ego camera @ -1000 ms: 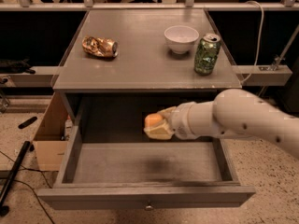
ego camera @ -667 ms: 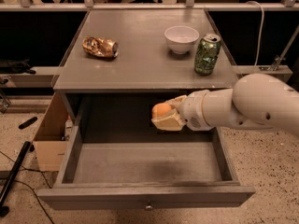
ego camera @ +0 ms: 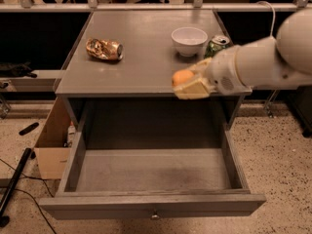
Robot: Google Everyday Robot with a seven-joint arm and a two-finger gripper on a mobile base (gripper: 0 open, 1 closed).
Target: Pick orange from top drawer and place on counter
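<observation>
My gripper (ego camera: 187, 83) is shut on the orange (ego camera: 182, 77), a small round orange fruit held between its pale fingers. It hangs in the air just over the front edge of the grey counter (ego camera: 146, 48), right of the middle. The white arm comes in from the right. The top drawer (ego camera: 151, 172) stands pulled out below, and nothing shows inside it. Its small metal knob (ego camera: 155, 215) is at the front panel's middle.
On the counter lie a dented gold-brown can (ego camera: 104, 48) at the left, a white bowl (ego camera: 189, 39) at the back right, and a green can (ego camera: 216, 45) partly hidden behind my arm. A cardboard box (ego camera: 51, 140) stands on the floor to the left of the cabinet.
My gripper has risen out of the drawer with the orange and now is level with the counter's front edge, a bit further right.
</observation>
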